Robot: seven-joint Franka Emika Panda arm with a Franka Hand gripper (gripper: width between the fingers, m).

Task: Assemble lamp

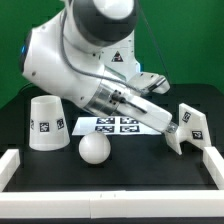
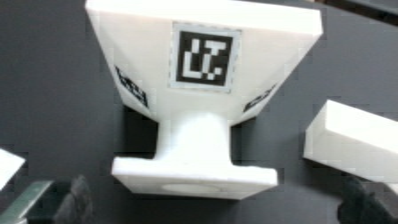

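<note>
Lamp base (image 1: 190, 128) sits right at the fingertips of the hand (image 1: 168, 124), tagged face toward the wrist camera. I cannot tell whether the hand grips it or stands open. Bulb (image 1: 93, 149) and shade lie well away from the hand on the black surface (image 1: 140, 168), the marker board partly hidden behind the hand, before a green backdrop (image 1: 195, 50).

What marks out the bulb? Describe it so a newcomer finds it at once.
On the black table, look on the camera side of the marker board. The bulb is the smooth white ball there, round and tagless, unlike the tagged cone shade beside it.
</note>
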